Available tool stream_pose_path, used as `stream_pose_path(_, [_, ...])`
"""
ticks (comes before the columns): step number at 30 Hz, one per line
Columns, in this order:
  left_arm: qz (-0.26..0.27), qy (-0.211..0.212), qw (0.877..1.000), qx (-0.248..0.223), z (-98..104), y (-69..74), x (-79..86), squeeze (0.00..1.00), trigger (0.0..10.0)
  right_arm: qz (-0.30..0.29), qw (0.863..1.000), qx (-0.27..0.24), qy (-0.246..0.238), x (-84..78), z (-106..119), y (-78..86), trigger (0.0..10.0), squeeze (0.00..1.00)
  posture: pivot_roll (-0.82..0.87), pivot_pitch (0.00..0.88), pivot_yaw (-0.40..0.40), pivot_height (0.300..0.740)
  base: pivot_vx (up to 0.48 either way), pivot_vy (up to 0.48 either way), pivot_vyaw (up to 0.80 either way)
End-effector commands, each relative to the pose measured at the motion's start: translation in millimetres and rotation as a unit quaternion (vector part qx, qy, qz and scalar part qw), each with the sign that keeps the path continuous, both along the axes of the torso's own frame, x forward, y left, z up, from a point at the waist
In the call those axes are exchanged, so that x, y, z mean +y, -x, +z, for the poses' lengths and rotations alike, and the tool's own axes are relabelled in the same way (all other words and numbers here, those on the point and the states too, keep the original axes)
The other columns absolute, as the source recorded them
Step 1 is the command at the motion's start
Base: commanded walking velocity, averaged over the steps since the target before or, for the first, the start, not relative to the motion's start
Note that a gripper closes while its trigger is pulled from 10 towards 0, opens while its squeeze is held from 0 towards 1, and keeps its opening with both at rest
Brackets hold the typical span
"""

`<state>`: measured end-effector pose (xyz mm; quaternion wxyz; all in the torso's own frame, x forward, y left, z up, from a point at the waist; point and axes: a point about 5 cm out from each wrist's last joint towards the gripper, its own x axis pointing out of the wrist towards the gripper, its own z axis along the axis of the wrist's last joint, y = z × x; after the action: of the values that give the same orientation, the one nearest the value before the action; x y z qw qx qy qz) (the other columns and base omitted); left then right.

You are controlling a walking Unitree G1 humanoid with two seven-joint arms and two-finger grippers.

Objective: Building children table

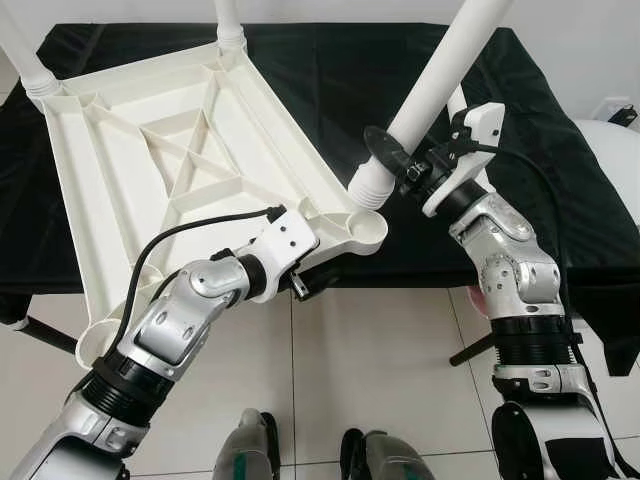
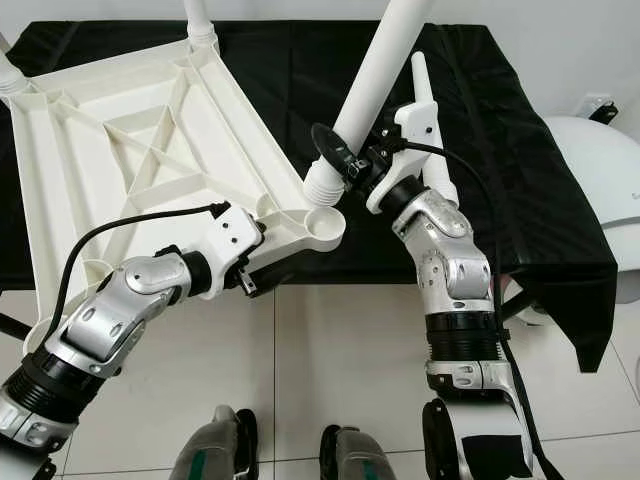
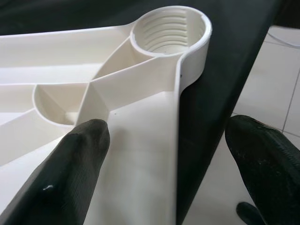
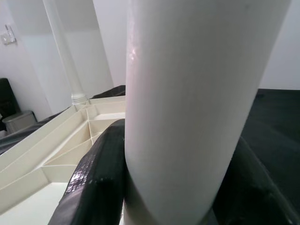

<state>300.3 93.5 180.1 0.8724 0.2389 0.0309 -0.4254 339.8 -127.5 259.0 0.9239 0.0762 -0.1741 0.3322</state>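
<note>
two legs already stand in the upturned white tabletop on the black-draped table; the right gripper, clamped on a third leg, tilts it toward the empty near-corner socket, while the left gripper straddles the tabletop's edge with fingers apart; one more socket looks unfilled.

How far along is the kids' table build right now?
Two legs already stand in the far corners of the upturned tabletop. The right gripper clamps a third leg, tilted just above the near empty socket; the left gripper straddles the tabletop's edge. Left: seating this leg, then the last corner.
</note>
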Motion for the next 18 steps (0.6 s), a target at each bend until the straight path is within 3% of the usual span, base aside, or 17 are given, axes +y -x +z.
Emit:
stream_pose_path(1, [0.002, -0.011, 1.0, 0.009, -7.2, -1.7, 3.4, 0.0, 10.0, 0.011, 1.0, -0.002, 0.012, 0.3, -1.0, 4.0, 10.0, 0.0, -0.06, 0.172, 0.0, 0.74, 0.0, 0.0, 0.0])
stream_pose_path(18, [0.006, -0.002, 0.998, 0.058, -25.9, -3.2, 1.7, 0.0, 10.0, 0.021, 0.998, 0.024, 0.047, -2.3, -22.8, 8.7, 10.0, 0.0, -0.06, 0.166, 0.0, 0.74, 0.0, 0.0, 0.0])
